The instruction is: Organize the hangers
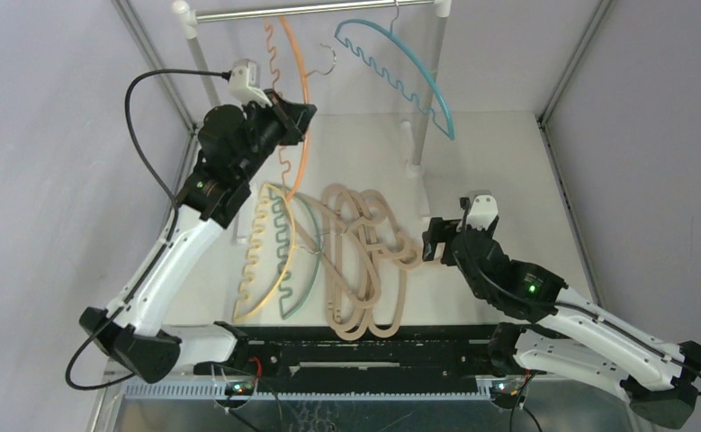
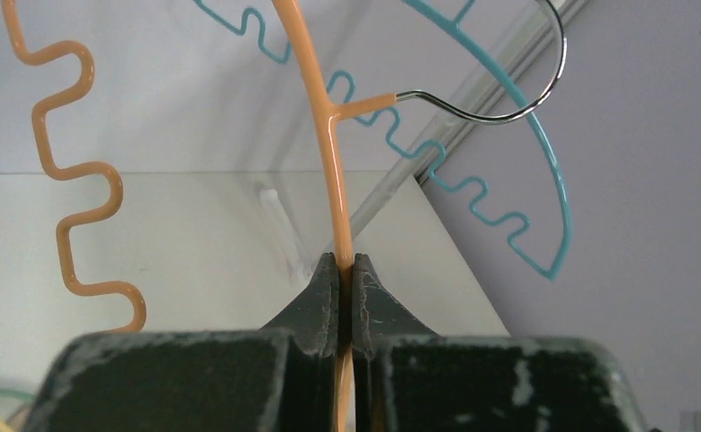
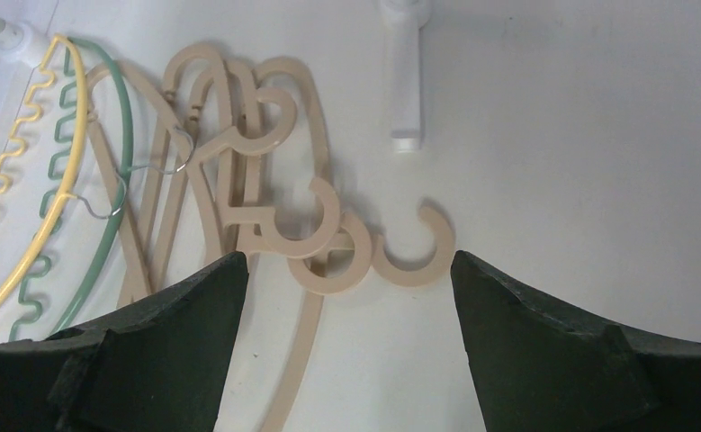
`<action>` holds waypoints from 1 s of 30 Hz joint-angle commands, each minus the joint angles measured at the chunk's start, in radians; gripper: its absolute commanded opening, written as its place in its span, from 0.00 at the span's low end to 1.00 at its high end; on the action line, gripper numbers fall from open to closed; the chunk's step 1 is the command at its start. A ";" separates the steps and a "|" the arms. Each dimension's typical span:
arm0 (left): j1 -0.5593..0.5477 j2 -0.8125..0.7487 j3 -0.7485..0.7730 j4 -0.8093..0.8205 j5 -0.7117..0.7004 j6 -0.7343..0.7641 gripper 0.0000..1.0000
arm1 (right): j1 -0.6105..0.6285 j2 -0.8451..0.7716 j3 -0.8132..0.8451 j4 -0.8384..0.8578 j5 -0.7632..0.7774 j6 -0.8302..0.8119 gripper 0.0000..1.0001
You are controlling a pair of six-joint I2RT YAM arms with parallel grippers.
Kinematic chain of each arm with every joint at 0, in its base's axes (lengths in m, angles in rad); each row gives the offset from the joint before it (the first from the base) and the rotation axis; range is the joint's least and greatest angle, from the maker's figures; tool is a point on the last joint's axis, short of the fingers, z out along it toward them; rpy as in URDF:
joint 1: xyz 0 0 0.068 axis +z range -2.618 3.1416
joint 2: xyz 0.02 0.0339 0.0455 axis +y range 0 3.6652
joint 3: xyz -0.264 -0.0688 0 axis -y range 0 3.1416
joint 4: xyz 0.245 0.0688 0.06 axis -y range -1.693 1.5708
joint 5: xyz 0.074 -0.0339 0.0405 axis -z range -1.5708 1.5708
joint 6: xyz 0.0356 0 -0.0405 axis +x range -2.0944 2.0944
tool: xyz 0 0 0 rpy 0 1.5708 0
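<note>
My left gripper (image 1: 303,115) (image 2: 346,261) is shut on the curved bar of the orange hanger (image 1: 303,81) (image 2: 324,108) and holds it up below the silver rail (image 1: 319,9). Its metal hook (image 2: 508,108) hangs free of the rail. A blue hanger (image 1: 409,81) (image 2: 544,153) hangs on the rail. Several beige hangers (image 1: 364,261) (image 3: 265,162) lie tangled on the table, with a yellow hanger (image 1: 261,261) (image 3: 36,225) and a green hanger (image 1: 303,270) (image 3: 117,198) to their left. My right gripper (image 1: 429,241) (image 3: 346,270) is open and empty, just right of the beige hooks.
The rail stands on white posts, the right post (image 1: 427,99) with its foot (image 3: 403,81) on the table behind the pile, the left post (image 1: 193,45) behind my left arm. Grey walls and metal frame bars close in both sides.
</note>
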 commanded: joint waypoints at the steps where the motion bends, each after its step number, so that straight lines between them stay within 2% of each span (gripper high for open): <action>1: 0.063 0.043 0.117 0.170 0.106 -0.043 0.00 | -0.027 -0.021 0.031 -0.004 0.016 -0.015 0.92; 7: 0.157 0.121 0.172 0.323 0.219 -0.158 0.00 | -0.050 -0.008 0.031 0.011 -0.013 -0.007 0.92; 12: 0.217 0.192 0.205 0.384 0.278 -0.282 0.00 | -0.060 0.010 0.027 0.017 -0.034 0.003 0.92; 21: 0.248 0.294 0.172 0.568 0.333 -0.487 0.00 | -0.066 0.019 0.021 0.017 -0.055 0.019 0.92; 26: 0.248 0.314 0.130 0.530 0.303 -0.507 0.01 | -0.070 0.019 0.020 0.009 -0.057 0.024 0.92; 30: 0.248 0.278 0.058 0.451 0.248 -0.464 0.07 | -0.071 0.011 0.012 0.013 -0.061 0.024 0.92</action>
